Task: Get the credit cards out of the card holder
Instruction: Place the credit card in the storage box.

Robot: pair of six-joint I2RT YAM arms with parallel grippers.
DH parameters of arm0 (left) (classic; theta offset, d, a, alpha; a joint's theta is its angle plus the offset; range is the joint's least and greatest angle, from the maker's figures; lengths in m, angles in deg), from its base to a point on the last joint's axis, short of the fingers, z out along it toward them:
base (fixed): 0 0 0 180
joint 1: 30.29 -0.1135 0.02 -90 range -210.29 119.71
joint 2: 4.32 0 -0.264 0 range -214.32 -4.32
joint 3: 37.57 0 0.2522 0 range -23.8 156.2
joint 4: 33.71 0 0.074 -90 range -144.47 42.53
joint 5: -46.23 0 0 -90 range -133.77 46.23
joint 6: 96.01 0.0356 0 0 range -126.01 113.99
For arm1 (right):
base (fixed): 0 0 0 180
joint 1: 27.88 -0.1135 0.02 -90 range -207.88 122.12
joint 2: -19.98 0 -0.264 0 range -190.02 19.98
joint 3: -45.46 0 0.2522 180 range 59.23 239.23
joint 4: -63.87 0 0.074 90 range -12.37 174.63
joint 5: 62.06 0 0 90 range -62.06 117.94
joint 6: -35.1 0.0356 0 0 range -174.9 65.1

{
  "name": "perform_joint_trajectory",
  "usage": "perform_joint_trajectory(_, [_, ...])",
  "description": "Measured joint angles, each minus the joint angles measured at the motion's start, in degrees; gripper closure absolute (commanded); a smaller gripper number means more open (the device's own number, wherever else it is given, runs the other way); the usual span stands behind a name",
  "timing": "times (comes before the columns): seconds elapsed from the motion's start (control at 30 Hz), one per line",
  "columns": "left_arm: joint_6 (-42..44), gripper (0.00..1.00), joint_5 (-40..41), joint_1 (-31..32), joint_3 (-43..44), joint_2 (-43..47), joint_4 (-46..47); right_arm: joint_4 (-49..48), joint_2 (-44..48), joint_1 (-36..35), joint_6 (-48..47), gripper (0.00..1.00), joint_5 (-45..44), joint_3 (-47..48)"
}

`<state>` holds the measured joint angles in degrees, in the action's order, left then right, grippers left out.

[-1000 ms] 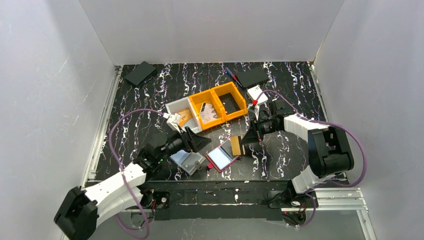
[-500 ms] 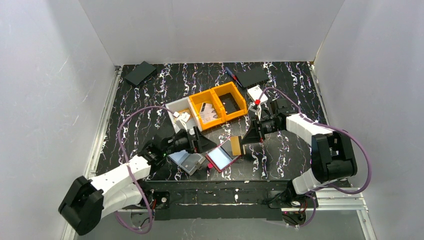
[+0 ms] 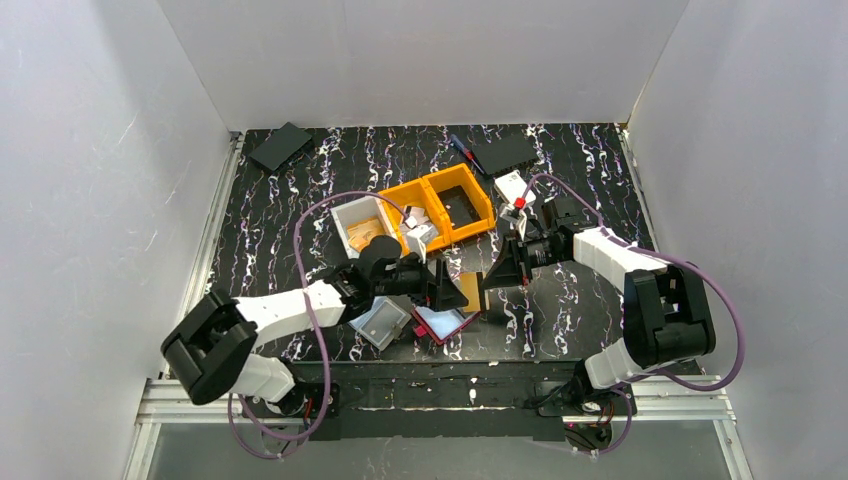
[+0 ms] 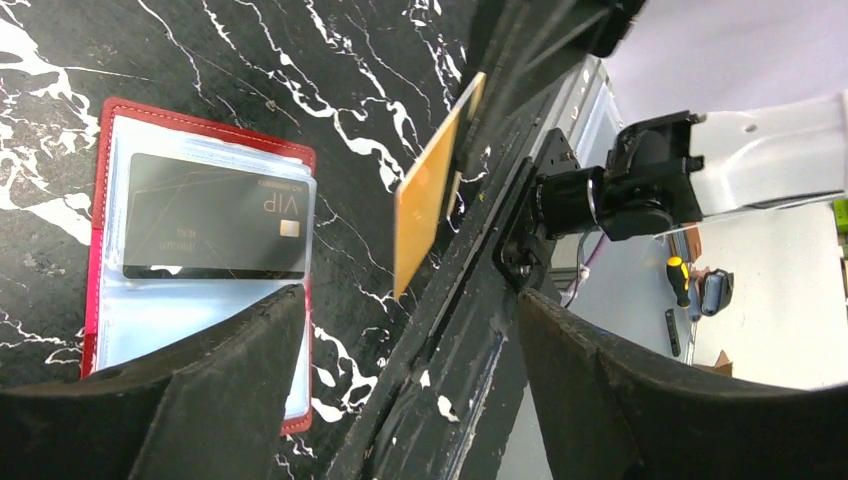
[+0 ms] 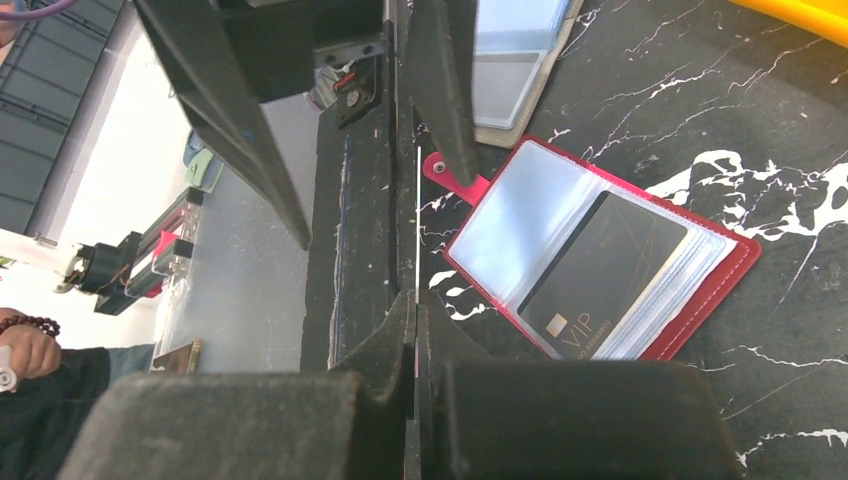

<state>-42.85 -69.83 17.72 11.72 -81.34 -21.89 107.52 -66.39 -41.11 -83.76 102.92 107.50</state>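
Beside the card holder (image 5: 520,220), the right gripper (image 3: 497,272) is pinched tight on one edge of a tan-orange credit card (image 4: 425,205), held edge-on and clear of the table (image 3: 300,200). The left gripper (image 3: 445,290) hangs over the card holder with its jaws spread wide, gripping nothing, and the tan-orange credit card lies ahead of its gap. A black card (image 5: 600,270) sits in the card holder's clear sleeve. If a handover is intended, close the left fingers on the flat faces before the right gripper releases.

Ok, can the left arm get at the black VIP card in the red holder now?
Probably yes: the left pincer hangs open right by the card holder, nothing lies over the black VIP card, and the right pincer holds its orange card off to one side.
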Motion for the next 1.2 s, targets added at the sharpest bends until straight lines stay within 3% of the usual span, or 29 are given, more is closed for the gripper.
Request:
perform_joint_trajectory(0.2, [-0.4,0.52,-0.5,0.2,2.7,-6.3,2.5,-0.9,0.4,0.0,1.3,0.99,0.7,0.0])
perform_joint_trajectory(0.27, [-0.7,0.67,-1.6,0.2,3.6,-8.2,3.9,-1.4,0.5,0.0,1.8,0.99,1.0,0.0])
perform_joint_trajectory(0.37, [-2.1,1.0,-3.6,0.2,4.9,-11.0,5.7,-1.9,0.5,0.0,2.4,0.99,1.3,0.0])
perform_joint_trajectory(0.47, [-3.0,1.0,-6.6,0.2,6.0,-13.1,7.4,-2.7,0.5,0.1,2.9,0.99,0.2,-0.1])
perform_joint_trajectory(0.63, [-6.6,1.0,-7.8,0.1,6.1,-13.7,8.7,-2.8,0.5,0.5,3.6,0.54,-1.4,0.0])
perform_joint_trajectory(0.73, [-11.8,1.0,-7.4,-0.3,4.7,-13.3,10.1,0.5,0.7,0.4,1.0,0.36,-4.3,0.9])
perform_joint_trajectory(0.9, [-25.5,1.0,-5.1,-3.4,-1.8,-11.1,11.3,10.2,3.1,0.4,-10.8,0.16,-11.2,6.6])
perform_joint_trajectory(1.03, [-39.6,1.0,-4.1,-4.7,-4.2,-10.3,11.2,13.7,10.0,0.3,-18.8,0.02,-14.1,7.0])
perform_joint_trajectory(1.2, [-54.1,1.0,-3.5,-4.3,-4.2,-10.3,11.9,12.5,22.9,-0.9,-30.0,0.02,-13.9,2.1])
